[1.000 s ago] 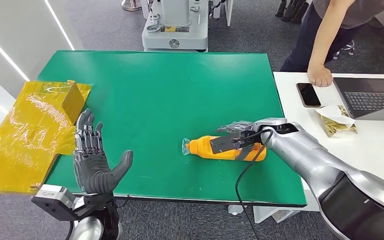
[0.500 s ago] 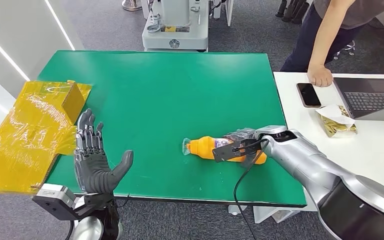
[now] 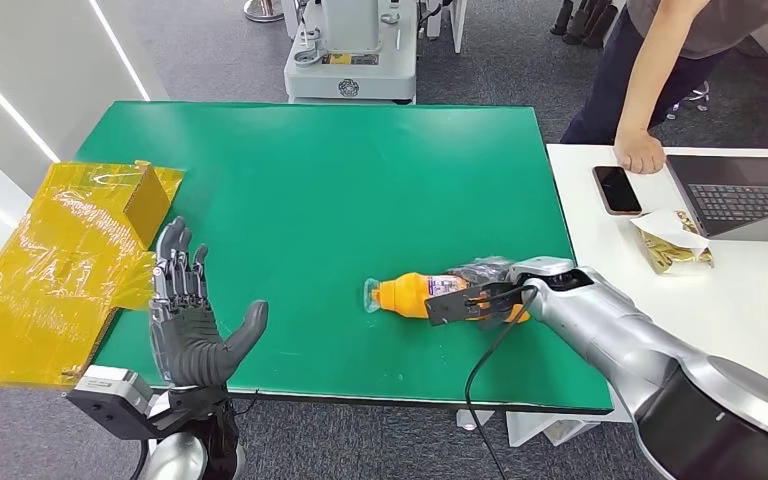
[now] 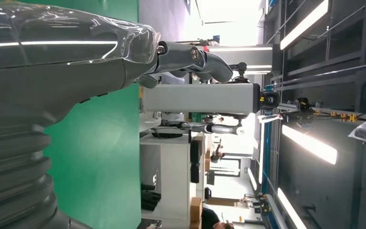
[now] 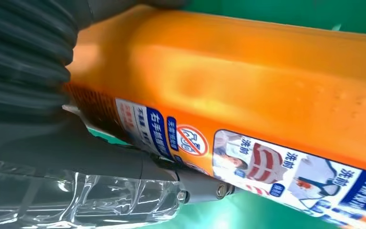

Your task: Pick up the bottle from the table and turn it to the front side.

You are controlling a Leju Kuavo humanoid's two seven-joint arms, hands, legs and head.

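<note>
The bottle (image 3: 410, 295) under my right hand (image 3: 480, 285) is bright orange, its label (image 5: 286, 164) patched in blue, white and red. My left hand (image 3: 185, 320) is dark grey, my arms silver. The table (image 3: 340, 190) is plain green; the crinkled bag (image 3: 50, 270) at its edge is see-through yellow.

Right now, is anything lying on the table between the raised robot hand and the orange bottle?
No. In the head view, only bare green table stretches between the left robot hand and the bottle.
</note>
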